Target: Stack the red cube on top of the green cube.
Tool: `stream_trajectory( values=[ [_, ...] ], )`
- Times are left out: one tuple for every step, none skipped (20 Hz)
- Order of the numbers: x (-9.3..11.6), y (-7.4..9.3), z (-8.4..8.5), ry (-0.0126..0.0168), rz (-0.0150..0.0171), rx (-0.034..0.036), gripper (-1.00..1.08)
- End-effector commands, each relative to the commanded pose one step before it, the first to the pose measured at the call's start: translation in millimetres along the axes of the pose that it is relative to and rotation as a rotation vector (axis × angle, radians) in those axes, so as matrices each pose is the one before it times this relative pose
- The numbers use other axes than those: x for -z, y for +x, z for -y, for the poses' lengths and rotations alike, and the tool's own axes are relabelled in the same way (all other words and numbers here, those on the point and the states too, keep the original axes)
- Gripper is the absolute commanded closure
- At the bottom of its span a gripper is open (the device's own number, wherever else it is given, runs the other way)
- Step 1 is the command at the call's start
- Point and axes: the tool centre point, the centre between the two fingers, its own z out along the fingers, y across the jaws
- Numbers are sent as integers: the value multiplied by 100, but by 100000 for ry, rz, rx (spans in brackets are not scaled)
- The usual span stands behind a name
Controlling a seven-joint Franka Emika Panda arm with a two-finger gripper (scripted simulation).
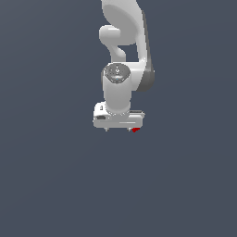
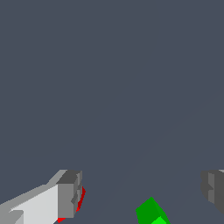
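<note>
No brand, label or writing could be read anywhere in either view. In the exterior view the white arm (image 1: 124, 55) reached straight down over the plain grey desk (image 1: 51, 185), and its hand (image 1: 119, 129) hung with two short fingertips poking out below the palm, set well apart from each other. Only a sliver of the red cube (image 1: 135, 129) showed there, peeking out just beside the fingertip on the exterior view's right, at the edge of the hand and not between the fingers. The wrist view gave the closer account: the hand (image 2: 142, 194) was spread wide, one finger (image 2: 68, 197) and the other finger (image 2: 214, 188) far apart with open desk between them, pinching nothing. The red cube (image 2: 81, 199) appeared as a thin red edge on the inner side of the first finger, right against it, mostly hidden behind that finger. The green cube (image 2: 151, 213) lay in the gap between the fingers, touching neither, and was cut off by the picture's edge. The exterior view did not show the green cube at all, since the hand covered that spot.
</note>
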Motion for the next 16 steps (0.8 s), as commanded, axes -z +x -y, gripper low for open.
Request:
stream_trajectory(
  values=[
    [0, 0, -1, 0, 0, 0, -92],
    [-16, -15, 27, -3, -4, 119, -92],
    [-48, -44, 83, -4, -12, 365, -92],
    [-80, -74, 132, -7, -19, 598, -92],
    [-112, -103, 188, -10, -27, 840, -92],
    [-143, -132, 239, -12, -34, 1071, -92],
    [-174, -161, 290, -15, -42, 1302, -92],
    [-205, -190, 340, -17, -49, 1528, -92],
    [-234, -218, 389, -20, -56, 1750, -92],
    [-264, -246, 437, -22, -63, 1967, -92],
    [-292, -273, 483, -25, -69, 2177, -92],
    [-320, -300, 529, -27, -76, 2385, -92],
    [-347, -327, 573, -29, -82, 2585, -92],
    [-374, -353, 617, -31, -88, 2783, -92],
    [-401, -379, 658, -32, -94, 2974, -92],
    [-427, -405, 699, -35, -100, 3162, -92]
  ],
)
